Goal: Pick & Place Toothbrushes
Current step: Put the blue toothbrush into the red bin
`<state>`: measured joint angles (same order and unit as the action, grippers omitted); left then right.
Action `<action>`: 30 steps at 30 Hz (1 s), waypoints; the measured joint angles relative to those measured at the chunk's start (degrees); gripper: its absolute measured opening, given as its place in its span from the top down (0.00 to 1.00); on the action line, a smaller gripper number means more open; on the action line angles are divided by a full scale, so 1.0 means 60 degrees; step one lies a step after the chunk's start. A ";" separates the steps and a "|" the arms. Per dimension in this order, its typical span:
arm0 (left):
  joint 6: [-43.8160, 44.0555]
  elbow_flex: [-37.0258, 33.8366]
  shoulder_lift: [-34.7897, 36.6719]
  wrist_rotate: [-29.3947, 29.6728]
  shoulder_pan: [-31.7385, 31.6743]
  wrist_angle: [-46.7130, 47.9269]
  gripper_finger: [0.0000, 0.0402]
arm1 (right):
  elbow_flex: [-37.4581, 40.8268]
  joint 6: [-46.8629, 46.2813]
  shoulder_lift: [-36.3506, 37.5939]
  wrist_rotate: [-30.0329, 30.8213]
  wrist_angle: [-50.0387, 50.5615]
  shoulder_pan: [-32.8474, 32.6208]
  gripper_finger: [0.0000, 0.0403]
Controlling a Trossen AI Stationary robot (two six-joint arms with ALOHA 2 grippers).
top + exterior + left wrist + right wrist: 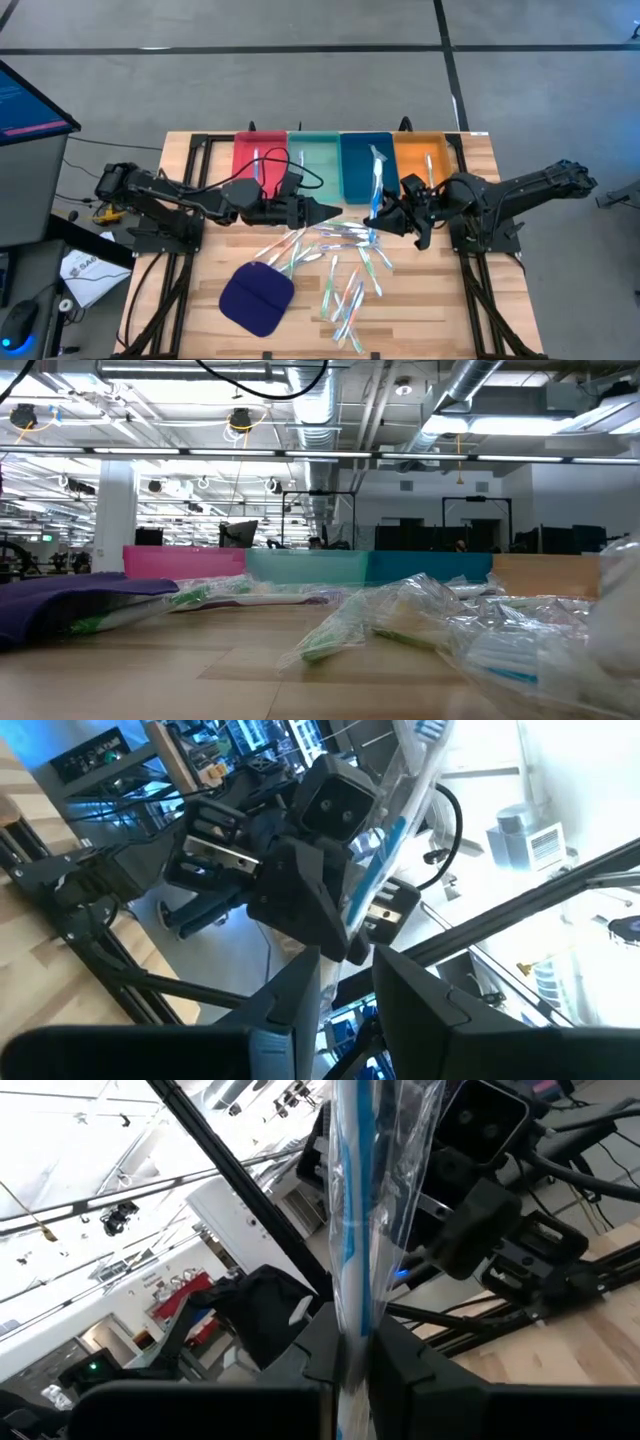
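Wrapped toothbrush [352,1230] clamped in right gripper [355,1342] — left gripper [345,982] apart — 4 trays [262,150].

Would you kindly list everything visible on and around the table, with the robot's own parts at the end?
Trays: four, red, teal, blue, orange, side by side along the table's far edge.
Loose toothbrushes: too many to count exactly, whitish in clear wrappers, scattered mid-table.
Held toothbrush: one, blue and white, wrapped, in the right gripper.
Cloth pad: one, dark blue, near left of the pile.
Table: one, light wood.
Monitor: one, left of the table.
Left gripper: dark, over the pile's far edge.
Right gripper: dark, shut on the held toothbrush.
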<state>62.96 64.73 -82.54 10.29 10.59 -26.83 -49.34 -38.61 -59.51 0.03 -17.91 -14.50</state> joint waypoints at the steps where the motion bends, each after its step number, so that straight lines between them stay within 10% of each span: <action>1: -0.0003 0.0000 0.0000 0.0014 0.0000 -0.0004 0.78 | 0.0000 0.0000 0.0000 0.0000 0.0027 0.0000 0.95; 20: 0.0033 0.0000 -0.0004 0.0154 -0.0408 -0.0102 0.78 | 0.0004 0.0659 -0.0005 0.0054 0.0496 -0.0208 0.95; 30: 0.1916 0.0007 -0.0011 0.0295 -0.0543 -0.0697 0.78 | -0.0724 0.4162 -0.0079 0.3017 0.2383 -0.0880 0.95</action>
<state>74.45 64.77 -82.61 12.06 7.33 -31.01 -53.69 -13.64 -59.98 18.14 -3.61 -19.78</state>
